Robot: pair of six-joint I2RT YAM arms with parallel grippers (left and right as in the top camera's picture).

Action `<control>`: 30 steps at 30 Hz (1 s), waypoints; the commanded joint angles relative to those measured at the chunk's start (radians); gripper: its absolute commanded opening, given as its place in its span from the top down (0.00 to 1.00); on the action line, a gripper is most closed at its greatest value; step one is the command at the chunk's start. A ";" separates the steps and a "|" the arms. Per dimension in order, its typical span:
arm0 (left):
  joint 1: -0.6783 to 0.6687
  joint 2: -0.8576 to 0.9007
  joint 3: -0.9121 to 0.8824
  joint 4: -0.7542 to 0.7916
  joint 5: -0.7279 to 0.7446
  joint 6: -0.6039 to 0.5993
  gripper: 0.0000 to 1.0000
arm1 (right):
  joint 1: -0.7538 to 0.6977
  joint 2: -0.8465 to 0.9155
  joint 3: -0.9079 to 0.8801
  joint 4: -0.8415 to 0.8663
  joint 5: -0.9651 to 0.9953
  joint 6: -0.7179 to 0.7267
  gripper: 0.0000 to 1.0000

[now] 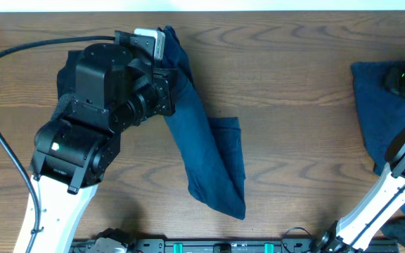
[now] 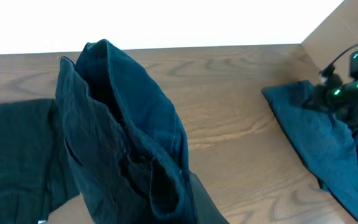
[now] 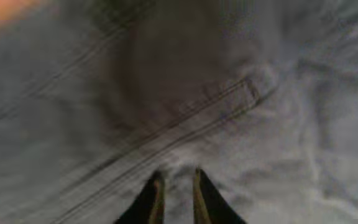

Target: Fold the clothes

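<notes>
Cloth this soft and light will sag, so seams and corners are my holds. My left hand [image 1: 162, 50], pressed together, pinches the top end of the navy garment [image 1: 206, 147] on the desk [image 1: 294, 70]; my right hand [image 3: 178, 198], tips barely parted, is down at the other blue piece [image 1: 373, 105].

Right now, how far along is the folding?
Nothing looks neatly folded yet. In hand: the left gripper holds one end of the long navy garment raised. Left: the navy piece under the right gripper and a dark cloth lie unfolded.
</notes>
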 commanded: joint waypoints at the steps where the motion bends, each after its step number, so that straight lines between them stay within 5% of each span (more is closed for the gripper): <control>1: 0.004 -0.006 0.032 0.016 -0.010 0.011 0.94 | 0.050 -0.060 0.172 -0.132 -0.183 -0.014 0.80; 7: 0.004 -0.001 0.032 0.021 -0.010 0.011 0.94 | 0.153 -0.123 0.274 -0.429 -0.460 -0.014 0.82; 10: 0.004 0.005 0.032 0.022 -0.010 0.011 0.94 | 0.237 -0.124 0.257 -0.526 -0.513 -0.014 0.96; 13: 0.004 0.011 0.032 0.021 -0.041 0.010 0.94 | 0.333 -0.124 0.187 -0.549 -0.513 -0.010 0.99; 30: 0.004 0.032 0.031 0.021 -0.101 0.010 0.94 | 0.806 -0.123 -0.416 -0.020 -0.740 0.108 0.99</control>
